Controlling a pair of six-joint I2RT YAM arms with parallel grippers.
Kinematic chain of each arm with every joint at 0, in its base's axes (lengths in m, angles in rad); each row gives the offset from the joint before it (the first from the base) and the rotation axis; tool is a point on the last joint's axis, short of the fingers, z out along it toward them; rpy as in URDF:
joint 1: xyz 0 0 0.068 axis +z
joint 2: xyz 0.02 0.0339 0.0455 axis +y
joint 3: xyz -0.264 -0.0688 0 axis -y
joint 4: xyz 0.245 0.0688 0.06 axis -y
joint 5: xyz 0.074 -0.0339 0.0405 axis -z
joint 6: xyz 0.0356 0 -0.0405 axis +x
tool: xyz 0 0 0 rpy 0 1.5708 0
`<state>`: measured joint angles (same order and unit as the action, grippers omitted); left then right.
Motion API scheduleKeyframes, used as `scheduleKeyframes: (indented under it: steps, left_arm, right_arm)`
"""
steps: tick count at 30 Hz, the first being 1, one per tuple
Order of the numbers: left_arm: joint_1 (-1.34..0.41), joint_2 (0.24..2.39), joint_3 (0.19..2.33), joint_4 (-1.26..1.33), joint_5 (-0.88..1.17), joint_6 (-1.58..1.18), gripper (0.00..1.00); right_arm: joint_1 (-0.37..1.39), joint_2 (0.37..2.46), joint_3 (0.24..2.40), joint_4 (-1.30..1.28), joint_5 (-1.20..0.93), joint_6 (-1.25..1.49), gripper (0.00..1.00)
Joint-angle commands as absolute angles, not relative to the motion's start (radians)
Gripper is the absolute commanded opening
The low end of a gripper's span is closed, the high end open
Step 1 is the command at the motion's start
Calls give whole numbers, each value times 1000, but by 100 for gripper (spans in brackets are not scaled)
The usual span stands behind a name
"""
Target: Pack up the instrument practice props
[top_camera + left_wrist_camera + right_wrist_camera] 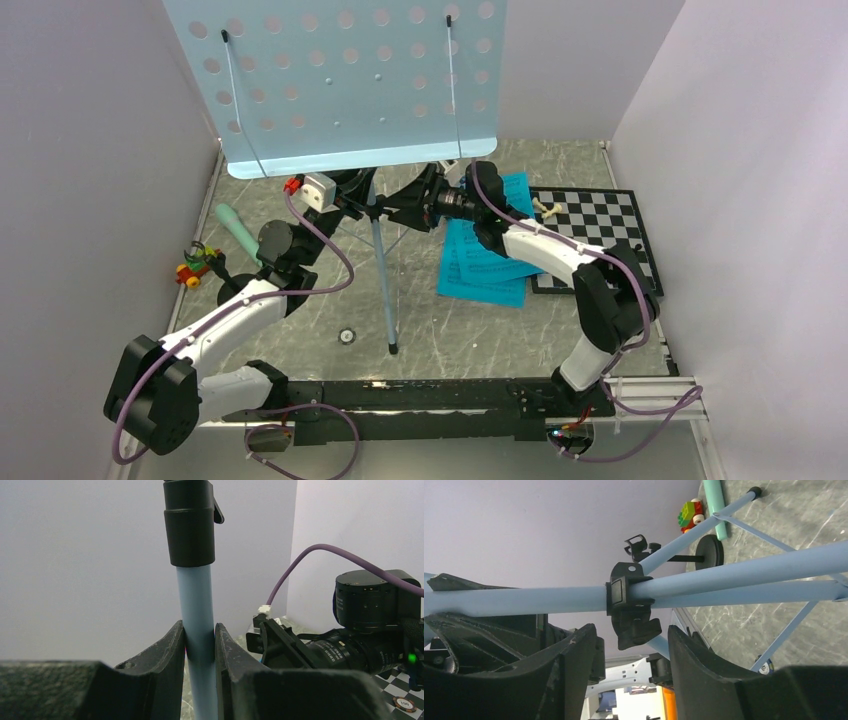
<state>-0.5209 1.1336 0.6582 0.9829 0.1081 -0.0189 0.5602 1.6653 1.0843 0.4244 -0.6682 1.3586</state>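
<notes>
The pale-blue music stand stands mid-table, its perforated tray (pixel 340 80) filling the top of the top view and one leg (pixel 385 290) reaching toward me. My left gripper (pixel 200 647) is shut on the stand's pole (pixel 196 595), just below a black collar (pixel 190 525). My right gripper (pixel 631 650) is open, its fingers either side of the black clamp lever (pixel 636 627) on the pole, not touching it. Turquoise music sheets (pixel 480 265) lie on the table under the right arm. The mint-green microphone (pixel 237 230) lies at the left. The black round-based stand (pixel 709 551) is beside it.
A black-and-white chessboard (pixel 600 235) with a few pieces lies at the right, partly under the sheets. A small toy car (pixel 192 268) sits by the left wall. A small round disc (pixel 347 336) lies near the stand's front leg. Walls close in on three sides.
</notes>
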Motion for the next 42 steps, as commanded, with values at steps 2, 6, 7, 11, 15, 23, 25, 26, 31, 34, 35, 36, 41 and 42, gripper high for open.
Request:
scheduleKeyframes:
  steps: [2, 6, 7, 11, 15, 23, 25, 26, 31, 34, 35, 36, 41, 42]
  left_arm:
    - [-526, 1118, 647, 904, 136, -14, 0]
    - [-526, 1118, 646, 904, 135, -12, 0]
    - [-526, 1118, 645, 903, 136, -12, 0]
    - [-526, 1115, 639, 903, 134, -12, 0]
    - [-526, 1117, 637, 904, 136, -18, 0]
    - [-528, 1123, 640, 898, 136, -32, 0]
    - [-528, 1128, 640, 896, 136, -38, 0]
    - [-529, 1131, 639, 895, 137, -42, 0]
    - [-529, 1134, 629, 903, 124, -52, 0]
    - [-530, 1138, 631, 893, 115, -57, 0]
    - [-530, 1140, 632, 888, 110, -58, 0]
    - [-530, 1141, 632, 885, 104, -60, 0]
    - [-530, 1141, 626, 874, 94, -59, 0]
    - [-531, 1141, 625, 872, 91, -58, 0]
  right_arm:
    - [569, 1682, 1144, 457, -693, 1406, 54]
    - [575, 1697, 1178, 413, -695, 1384, 44]
    - [574, 1698, 1176, 417, -693, 1387, 40]
    - [574, 1695, 1174, 392, -683, 1366, 32]
    - [574, 1698, 1201, 343, -672, 1311, 23]
    - [600, 1681, 1226, 306, -616, 1004, 0]
    - [625, 1656, 1200, 302, -549, 798, 0]
    - [642, 1635, 1171, 315, -499, 703, 0]
    - [722, 1555, 959, 502, -234, 278, 0]
    - [809, 1531, 839, 642, -21, 26, 0]
    - [824, 1534, 813, 686, 39, -40, 0]
    - [837, 1538, 790, 718, 77, -85, 0]
    - [895, 1558, 732, 842, 222, -292, 0]
    - [909, 1564, 723, 871, 251, -362, 0]
